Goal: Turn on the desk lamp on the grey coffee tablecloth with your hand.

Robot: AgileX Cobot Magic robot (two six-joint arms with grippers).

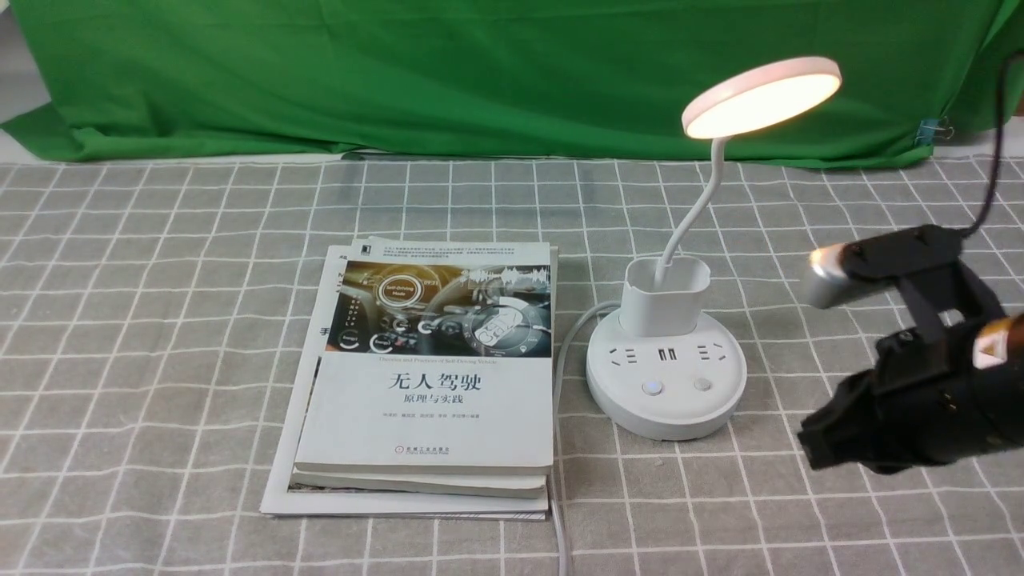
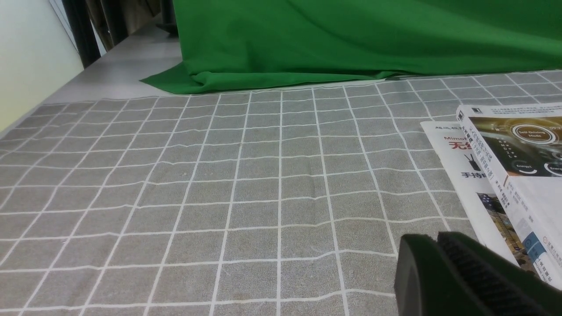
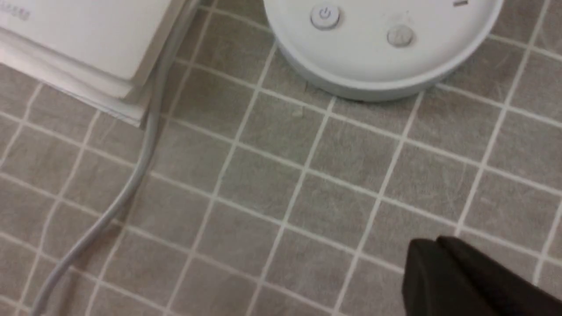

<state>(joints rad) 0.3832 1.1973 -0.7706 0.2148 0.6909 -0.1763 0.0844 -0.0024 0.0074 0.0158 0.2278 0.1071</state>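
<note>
Front overview, wrist close-ups, shared tablecloth (image 1: 160, 320)

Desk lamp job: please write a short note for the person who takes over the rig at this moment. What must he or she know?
Left gripper: shut, nothing in it, near the books, away from the lamp.
Right gripper: shut, nothing in it, to the right of the desk lamp and not touching it.
Desk lamp: upright on the grey coffee tablecloth, right of the books.
Done: the lamp head glows, so the lamp is on.
Left: probably only to draw the right arm back; do not press the buttons again.
</note>
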